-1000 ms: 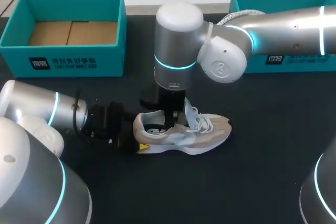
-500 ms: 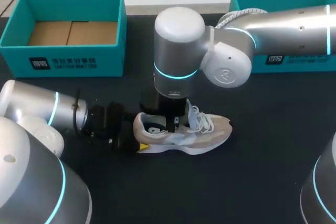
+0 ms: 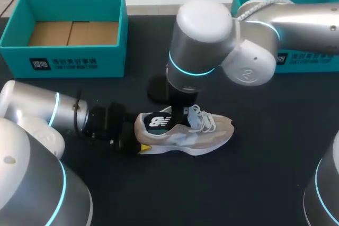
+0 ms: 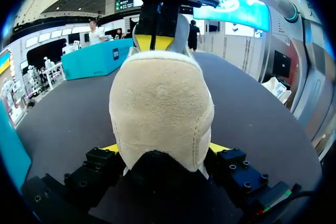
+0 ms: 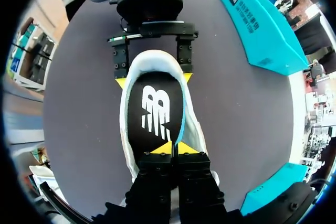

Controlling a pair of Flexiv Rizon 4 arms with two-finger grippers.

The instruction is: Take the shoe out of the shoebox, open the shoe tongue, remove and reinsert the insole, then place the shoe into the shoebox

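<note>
Change vs 0.5 s ago: R arm (image 3: 212, 41) gone up and right. Insole (image 3: 158, 121) now tilted up out of shoe (image 3: 185, 133), logo showing. Shoe and L gripper (image 3: 139, 140) same spot.
R gripper (image 5: 171, 148): tips together, pinching insole.
L gripper: fingers apart, clamped on shoe heel from both sides.
Shoe: mid table (image 3: 254, 173), on its sole, toe right.
Around: left shoebox (image 3: 74, 59) far left, open; right shoebox (image 3: 318, 62) far right, partly behind R arm.
Hidden: R fingertips in head view; insole's toe end inside shoe.
</note>
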